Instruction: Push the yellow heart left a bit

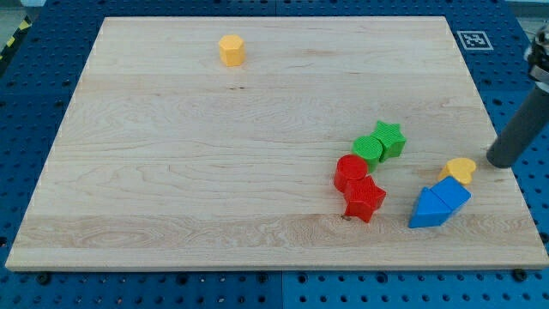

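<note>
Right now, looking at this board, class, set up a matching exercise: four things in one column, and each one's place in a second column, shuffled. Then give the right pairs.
Column one
1. yellow hexagon block
2. green star
3. yellow heart
4. my tip

Column two
A. just to the view's right of the yellow heart
B. alone near the view's top
C. touching the blue blocks' upper edge
D. beside the green round block

Pairs: 1-B, 2-D, 3-C, 4-A
</note>
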Controlling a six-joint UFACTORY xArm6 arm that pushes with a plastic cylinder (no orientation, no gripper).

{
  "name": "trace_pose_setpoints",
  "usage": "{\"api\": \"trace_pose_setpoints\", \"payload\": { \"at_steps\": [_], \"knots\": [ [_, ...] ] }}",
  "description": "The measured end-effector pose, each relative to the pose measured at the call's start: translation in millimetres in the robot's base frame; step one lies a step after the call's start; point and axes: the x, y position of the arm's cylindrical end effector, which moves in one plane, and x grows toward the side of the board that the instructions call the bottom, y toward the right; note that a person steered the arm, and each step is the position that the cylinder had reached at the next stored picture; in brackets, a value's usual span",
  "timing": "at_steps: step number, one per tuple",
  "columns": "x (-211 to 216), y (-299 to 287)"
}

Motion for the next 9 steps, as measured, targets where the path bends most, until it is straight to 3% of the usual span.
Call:
{"api": "trace_pose_setpoints", "payload": {
  "at_steps": [9],
  "knots": [
    [14.1, -41.2]
  ]
}}
